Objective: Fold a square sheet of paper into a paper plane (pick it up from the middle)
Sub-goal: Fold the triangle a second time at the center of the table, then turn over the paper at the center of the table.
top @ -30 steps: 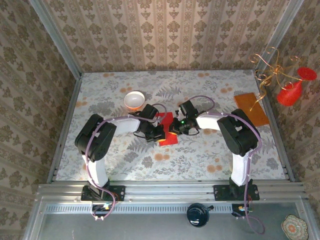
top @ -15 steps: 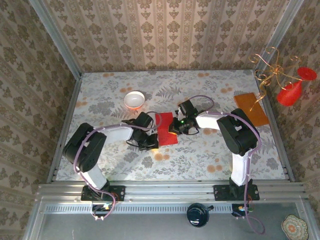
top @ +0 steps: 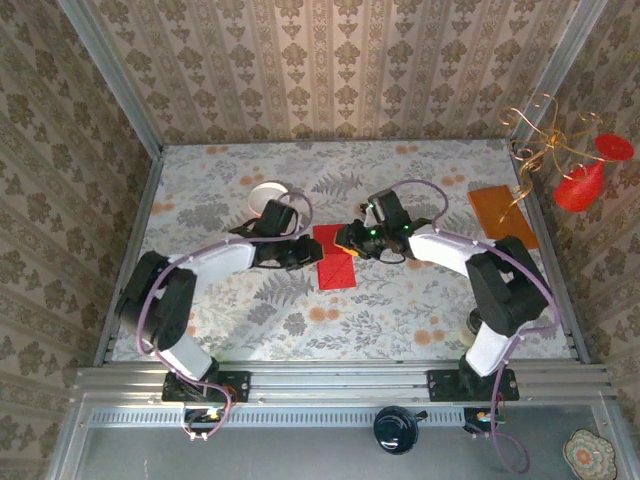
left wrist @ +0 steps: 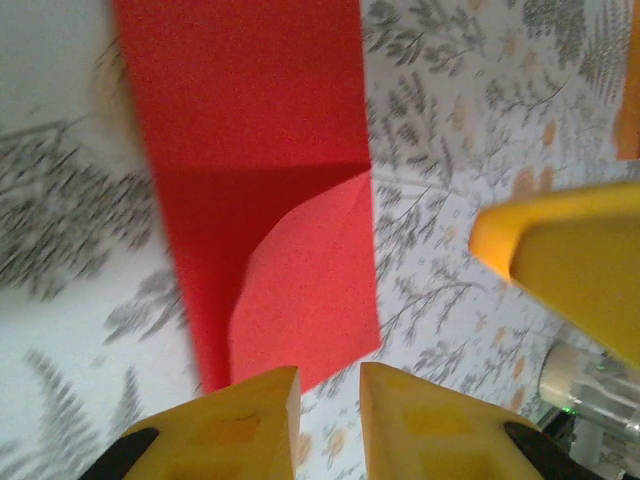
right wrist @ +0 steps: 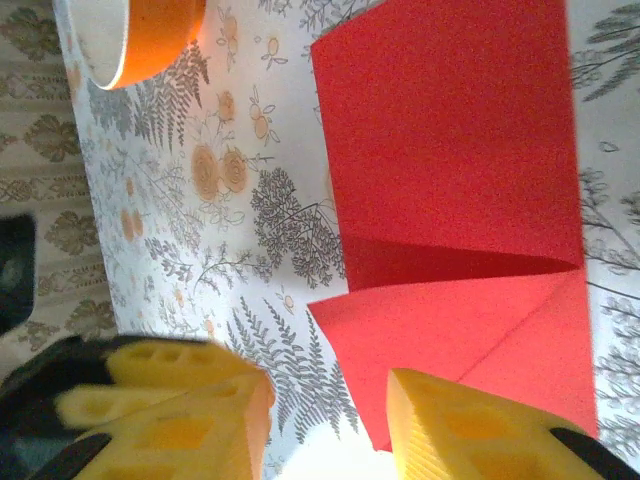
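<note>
The red sheet of paper (top: 336, 258) lies flat mid-desk (top: 420, 320), folded narrow with one corner flap turned in. The left hand (top: 306, 252) sits just beside its left edge, fingers slightly parted and empty. The right hand (top: 350, 240) is released at its far right corner. The left arm covers part of the white bowl (top: 264, 190), and the orange-brown board (top: 503, 217) lies well apart. A second ago both hands crowded over the sheet, clenched; now they have risen.
</note>
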